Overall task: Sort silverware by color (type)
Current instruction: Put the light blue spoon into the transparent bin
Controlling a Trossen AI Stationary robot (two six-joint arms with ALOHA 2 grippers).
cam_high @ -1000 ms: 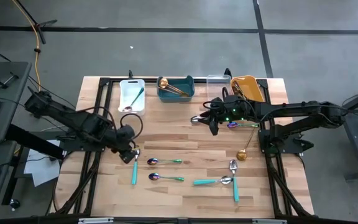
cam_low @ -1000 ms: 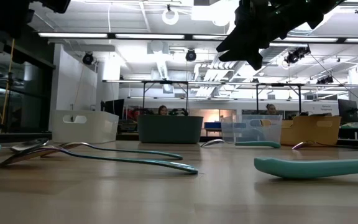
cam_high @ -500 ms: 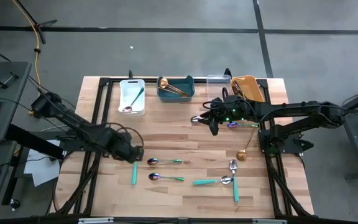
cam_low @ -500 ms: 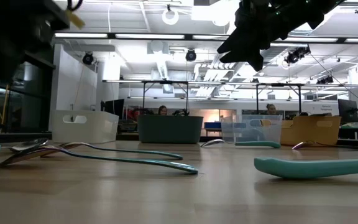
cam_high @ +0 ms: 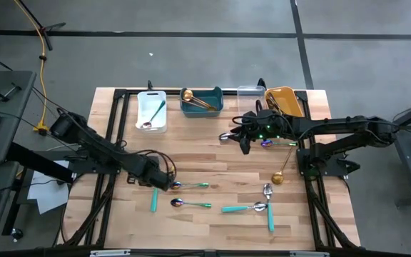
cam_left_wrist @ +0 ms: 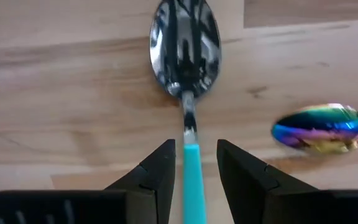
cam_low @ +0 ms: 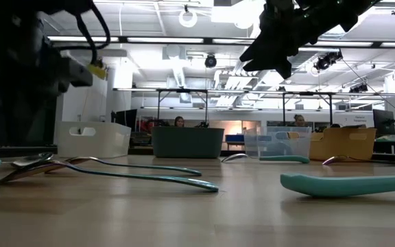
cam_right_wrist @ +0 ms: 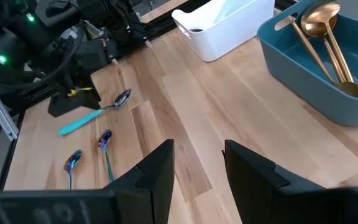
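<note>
Now the left gripper (cam_high: 164,180) has come down low over the wooden table (cam_high: 198,153), where a second ago it hung higher and a little further left. Its fingers (cam_left_wrist: 157,171) stand apart, one on either side of the teal handle of a silver spoon (cam_left_wrist: 185,59), not yet pinched on it (an iridescent spoon (cam_left_wrist: 324,128) lies just beside). To my eye this is the reach for the next piece to sort; closing comes next. Other teal-handled spoons (cam_high: 248,208) wait near the front edge, and a gold spoon (cam_high: 280,175) sits near the right side. Gold spoons already lie in the teal bin (cam_high: 212,93), one teal-handled piece in the white bin (cam_high: 151,96). The right gripper (cam_high: 245,135) hasn't budged, hovering parted and empty near the bins.
</note>
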